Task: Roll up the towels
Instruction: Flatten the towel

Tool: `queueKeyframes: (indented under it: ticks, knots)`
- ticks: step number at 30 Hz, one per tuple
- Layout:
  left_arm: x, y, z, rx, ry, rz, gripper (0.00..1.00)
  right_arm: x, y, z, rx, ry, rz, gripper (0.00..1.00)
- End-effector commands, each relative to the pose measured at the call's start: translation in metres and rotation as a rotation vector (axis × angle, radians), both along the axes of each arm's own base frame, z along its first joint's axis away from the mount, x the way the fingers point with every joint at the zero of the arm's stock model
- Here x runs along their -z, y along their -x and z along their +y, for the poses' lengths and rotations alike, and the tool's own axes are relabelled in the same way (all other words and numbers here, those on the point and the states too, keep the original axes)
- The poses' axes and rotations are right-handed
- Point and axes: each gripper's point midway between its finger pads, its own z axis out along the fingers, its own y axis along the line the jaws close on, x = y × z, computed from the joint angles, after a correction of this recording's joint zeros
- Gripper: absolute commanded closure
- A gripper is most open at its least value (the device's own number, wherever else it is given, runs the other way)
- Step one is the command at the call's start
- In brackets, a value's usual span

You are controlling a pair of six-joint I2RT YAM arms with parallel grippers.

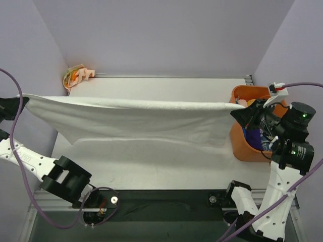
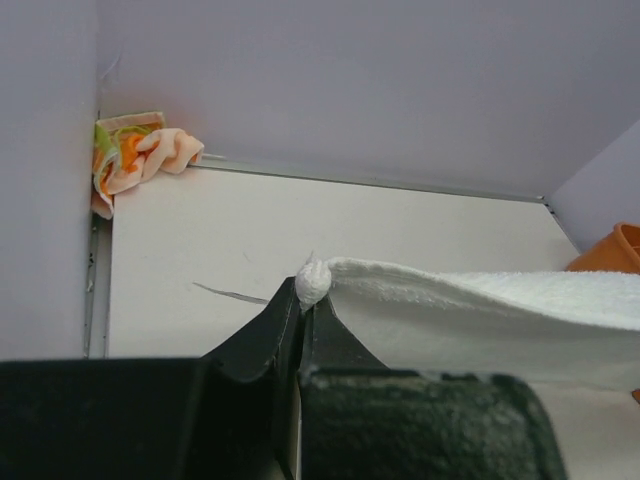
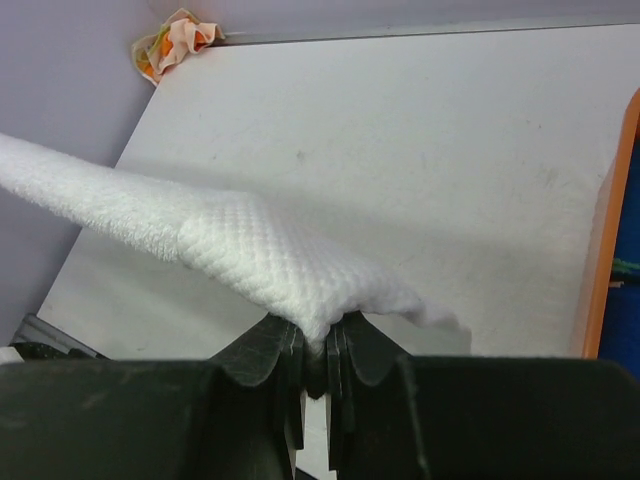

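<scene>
The large white towel (image 1: 136,118) hangs stretched across the table between both grippers, its lower edge hanging free above the table. My left gripper (image 1: 21,99) is shut on its left corner; in the left wrist view the gripper (image 2: 308,298) pinches a small white tuft of the towel (image 2: 480,300). My right gripper (image 1: 241,108) is shut on the right corner; in the right wrist view the gripper (image 3: 315,342) clamps the towel (image 3: 250,245). The cream towel with orange blotches (image 1: 76,75) lies crumpled in the far left corner. It also shows in the left wrist view (image 2: 135,155) and the right wrist view (image 3: 175,42).
An orange plastic bin (image 1: 242,143) stands at the right edge of the white table (image 1: 151,161), with blue and dark items inside; its rim shows in the right wrist view (image 3: 610,230). Purple walls enclose the table on three sides. Cables trail by both arms.
</scene>
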Motion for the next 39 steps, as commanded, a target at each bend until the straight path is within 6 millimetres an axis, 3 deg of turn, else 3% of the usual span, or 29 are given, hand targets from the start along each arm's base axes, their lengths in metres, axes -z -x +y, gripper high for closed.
queueKeyframes:
  ticks: [1, 3, 5, 10, 11, 12, 14, 16, 18, 19, 20, 21, 22, 23, 24, 25, 26, 27, 28, 29, 30, 31, 32, 33, 34, 35, 36, 37, 39]
  knots:
    - [-0.029, 0.028, -0.014, 0.039, -0.166, -0.096, 1.0, 0.007, 0.013, -0.008, 0.096, 0.004, 0.013, 1.0]
    - [-0.029, 0.033, -0.019, 0.022, -0.195, -0.107, 1.0, 0.011, 0.015, -0.01, 0.122, -0.005, 0.024, 1.0]
    - [-0.029, 0.029, -0.017, -0.022, -0.204, -0.127, 1.0, 0.023, 0.005, -0.019, 0.172, -0.023, 0.079, 1.0]
    - [-0.014, -0.015, -0.029, -0.023, -0.177, -0.116, 1.0, 0.067, -0.033, -0.042, 0.266, -0.049, 0.229, 1.0]
    - [0.024, -0.028, -0.014, -0.116, -0.213, 0.005, 1.0, 0.082, -0.046, -0.045, 0.281, -0.037, 0.264, 1.0]
    - [0.034, -0.049, -0.041, -0.051, -0.257, 0.025, 1.0, 0.089, -0.053, -0.047, 0.291, -0.026, 0.28, 1.0]
    - [0.059, -0.069, -0.05, -0.042, -0.298, 0.057, 1.0, 0.104, -0.072, -0.053, 0.33, 0.026, 0.306, 1.0]
    - [0.077, -0.094, -0.057, -0.087, -0.332, 0.104, 1.0, 0.112, -0.09, -0.043, 0.315, 0.076, 0.293, 1.0]
    - [0.101, -0.12, -0.038, -0.182, -0.368, 0.185, 1.0, 0.131, -0.112, -0.049, 0.377, 0.154, 0.334, 1.0]
    - [0.125, -0.14, -0.04, -0.167, -0.374, 0.24, 1.0, 0.135, -0.123, -0.043, 0.374, 0.18, 0.333, 1.0]
    - [0.136, -0.149, -0.037, -0.175, -0.385, 0.274, 1.0, 0.159, -0.136, -0.042, 0.38, 0.212, 0.403, 1.0]
    - [0.131, -0.163, -0.034, -0.186, -0.406, 0.276, 1.0, 0.155, -0.15, -0.044, 0.406, 0.233, 0.395, 1.0]
    - [0.14, -0.172, -0.026, -0.212, -0.416, 0.309, 1.0, 0.162, -0.161, -0.05, 0.45, 0.255, 0.415, 1.0]
    - [0.169, -0.186, -0.026, -0.188, -0.401, 0.367, 1.0, 0.185, -0.175, -0.053, 0.47, 0.271, 0.478, 1.0]
    - [0.164, -0.2, -0.023, -0.193, -0.413, 0.355, 1.0, 0.182, -0.19, -0.057, 0.499, 0.268, 0.472, 1.0]
    - [0.194, -0.212, -0.016, -0.201, -0.402, 0.419, 1.0, 0.186, -0.201, -0.063, 0.55, 0.268, 0.483, 0.98]
    - [0.2, -0.223, -0.018, -0.194, -0.399, 0.427, 1.0, 0.213, -0.213, -0.063, 0.55, 0.278, 0.546, 0.93]
    - [0.192, -0.237, -0.015, -0.196, -0.407, 0.41, 1.0, 0.207, -0.229, -0.063, 0.558, 0.264, 0.529, 0.83]
    - [0.219, -0.249, -0.01, -0.192, -0.392, 0.461, 1.0, 0.21, -0.238, -0.07, 0.597, 0.281, 0.527, 0.71]
    - [0.228, -0.255, -0.014, -0.175, -0.383, 0.487, 0.96, 0.231, -0.247, -0.071, 0.609, 0.288, 0.567, 0.56]
    - [0.214, -0.27, -0.011, -0.178, -0.394, 0.456, 0.84, 0.233, -0.255, -0.07, 0.603, 0.289, 0.57, 0.29]
    - [0.239, -0.278, -0.009, -0.171, -0.371, 0.506, 0.74, 0.225, -0.266, -0.07, 0.603, 0.281, 0.547, 0.22]
    - [0.247, -0.276, -0.012, -0.145, -0.348, 0.547, 0.66, 0.232, -0.27, -0.07, 0.593, 0.292, 0.56, 0.17]
    - [0.246, -0.279, -0.013, -0.13, -0.339, 0.552, 0.49, 0.23, -0.271, -0.07, 0.587, 0.295, 0.559, 0.07]
    - [0.242, -0.282, -0.014, -0.124, -0.34, 0.551, 0.45, 0.225, -0.27, -0.069, 0.578, 0.299, 0.555, 0.06]
    - [0.242, -0.278, -0.02, -0.095, -0.332, 0.555, 0.42, 0.221, -0.268, -0.049, 0.482, 0.302, 0.543, 0.06]
    - [0.237, -0.274, -0.023, -0.079, -0.338, 0.546, 0.36, 0.217, -0.265, -0.044, 0.445, 0.307, 0.534, 0.07]
    - [0.219, -0.269, -0.025, -0.074, -0.373, 0.51, 0.36, 0.215, -0.258, -0.04, 0.41, 0.326, 0.533, 0.07]
    - [0.223, -0.254, -0.033, -0.047, -0.378, 0.526, 0.36, 0.211, -0.235, -0.023, 0.281, 0.35, 0.524, 0.11]
